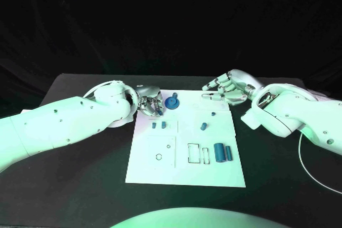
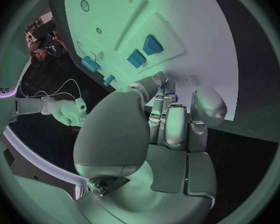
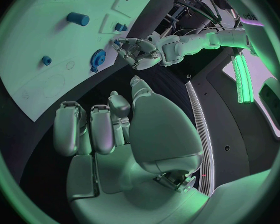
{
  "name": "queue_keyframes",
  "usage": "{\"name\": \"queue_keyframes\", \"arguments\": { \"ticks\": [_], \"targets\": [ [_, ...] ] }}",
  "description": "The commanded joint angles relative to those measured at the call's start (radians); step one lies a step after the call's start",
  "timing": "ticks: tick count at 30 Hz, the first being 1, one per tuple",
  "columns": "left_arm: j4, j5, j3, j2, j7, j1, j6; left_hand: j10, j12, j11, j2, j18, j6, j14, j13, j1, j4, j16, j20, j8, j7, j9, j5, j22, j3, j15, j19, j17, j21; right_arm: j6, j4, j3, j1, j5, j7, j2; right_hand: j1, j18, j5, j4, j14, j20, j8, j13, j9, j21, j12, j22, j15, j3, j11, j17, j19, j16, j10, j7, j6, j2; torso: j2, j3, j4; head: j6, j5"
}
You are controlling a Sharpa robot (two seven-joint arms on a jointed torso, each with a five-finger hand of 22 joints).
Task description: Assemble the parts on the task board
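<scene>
The white task board (image 1: 185, 163) lies in the middle of the black table. A blue gear (image 1: 172, 102) with a knob stands near the board's far left corner and also shows from the right wrist (image 3: 99, 57). My left hand (image 1: 148, 102) is just left of the gear with its fingers (image 2: 171, 119) curled in. A speck of blue shows between their tips; I cannot tell if it is held. My right hand (image 1: 227, 88) hovers at the board's far right corner, fingers (image 3: 93, 129) apart and holding nothing.
Two small blue blocks (image 1: 159, 124) stand left of the board's centre and also show from the left wrist (image 2: 145, 51). A small blue piece (image 1: 204, 125) lies mid-board. Two blue cylinders (image 1: 223, 153) lie at the right beside rectangular slots (image 1: 194, 153). A white cable (image 1: 306, 163) runs along the table's right.
</scene>
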Motion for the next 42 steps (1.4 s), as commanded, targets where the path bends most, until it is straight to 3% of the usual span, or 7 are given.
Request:
{"name": "queue_keyframes", "arguments": {
  "ticks": [1, 29, 36, 42],
  "targets": [
    [0.002, 0.011, -0.001, 0.004, 0.002, -0.002, 0.023, 0.005, -0.007, 0.002, -0.001, -0.009, 0.008, 0.029, 0.001, -0.013, 0.000, 0.003, 0.007, -0.005, 0.002, 0.000, -0.001, 0.002, 0.005, 0.008, 0.022, -0.002, 0.007, 0.013, 0.000, 0.000, -0.001, -0.003, 0.009, 0.001, 0.005, 0.010, 0.005, 0.000, 0.041, 0.000, 0.001, 0.000, 0.001, -0.007, -0.002, -0.001, -0.006, -0.005, -0.002, -0.001, -0.005, -0.007, -0.005, 0.002, 0.006, 0.006, 0.000, 0.0000, -0.0006, 0.000, 0.001],
    [0.004, 0.009, -0.002, 0.013, -0.030, -0.002, 0.053, -0.010, -0.026, 0.005, -0.010, -0.008, -0.003, 0.027, 0.000, -0.038, -0.001, 0.003, 0.009, -0.020, 0.002, -0.003, -0.002, 0.002, 0.007, 0.010, 0.018, -0.008, 0.003, 0.015, -0.003, 0.000, -0.001, -0.003, 0.010, 0.004, 0.005, 0.010, 0.005, 0.000, 0.041, -0.001, 0.002, -0.001, 0.002, -0.008, -0.003, -0.003, -0.006, -0.007, -0.002, -0.001, -0.005, -0.008, -0.005, 0.001, 0.008, 0.009, 0.000, 0.0002, -0.0001, -0.006, 0.002],
    [0.001, 0.008, -0.003, 0.012, -0.040, -0.002, 0.053, -0.064, -0.036, 0.022, -0.025, -0.008, -0.050, 0.022, -0.014, -0.056, -0.006, -0.004, 0.018, -0.037, 0.017, -0.008, -0.001, -0.004, 0.016, 0.023, 0.013, -0.028, -0.009, 0.014, -0.004, 0.000, -0.002, -0.003, 0.010, 0.003, 0.005, 0.011, 0.005, 0.001, 0.041, -0.001, 0.002, -0.003, 0.002, -0.009, -0.004, -0.005, -0.007, -0.008, -0.002, -0.003, -0.006, -0.009, -0.006, 0.001, 0.009, 0.009, 0.000, 0.0000, -0.0005, -0.006, 0.001],
    [0.000, 0.010, -0.003, 0.010, -0.039, -0.002, 0.039, -0.131, -0.034, 0.028, -0.042, -0.004, -0.136, 0.018, -0.025, -0.069, -0.013, -0.010, 0.025, -0.037, 0.013, -0.009, 0.000, -0.013, 0.023, 0.030, 0.010, -0.047, -0.024, 0.006, -0.008, 0.000, -0.002, -0.004, 0.010, 0.002, 0.008, 0.013, 0.005, -0.001, 0.040, -0.001, 0.001, -0.015, 0.001, -0.015, -0.023, -0.015, -0.007, -0.010, -0.002, -0.009, -0.012, -0.015, -0.017, 0.002, 0.006, 0.009, -0.001, -0.0007, 0.0001, -0.007, 0.000]
  ]
}}
